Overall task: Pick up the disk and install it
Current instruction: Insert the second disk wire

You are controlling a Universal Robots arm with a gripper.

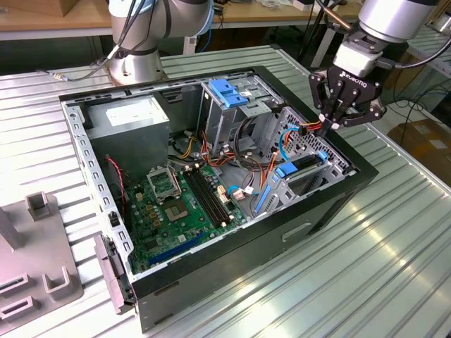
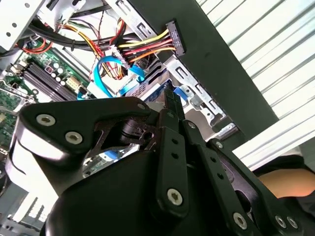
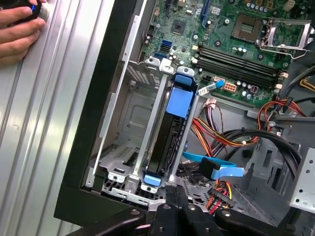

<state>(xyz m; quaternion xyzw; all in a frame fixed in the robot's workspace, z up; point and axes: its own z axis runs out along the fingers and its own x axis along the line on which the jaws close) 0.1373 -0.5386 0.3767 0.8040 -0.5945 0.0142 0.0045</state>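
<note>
**Disk seated in the bay, gripper above the case edge**

In the exterior view, a grey fixture block [image 1: 32,264] sits at 8 o'clock on the slatted table [image 1: 394,267]; the open computer case [image 1: 211,169] fills the centre, green motherboard [image 1: 180,211] inside, a blue bracket [image 1: 227,91] atop the tall drive cage; at 3 o'clock the disk [image 1: 301,167] stands on edge in the lower bay (blue rails showing); the gripper [image 1: 331,121] hovers just above it at 2 o'clock, fingers pinched together, holding nothing. In the first wrist view a person's hand [image 3: 19,29] rests on the table.
</note>
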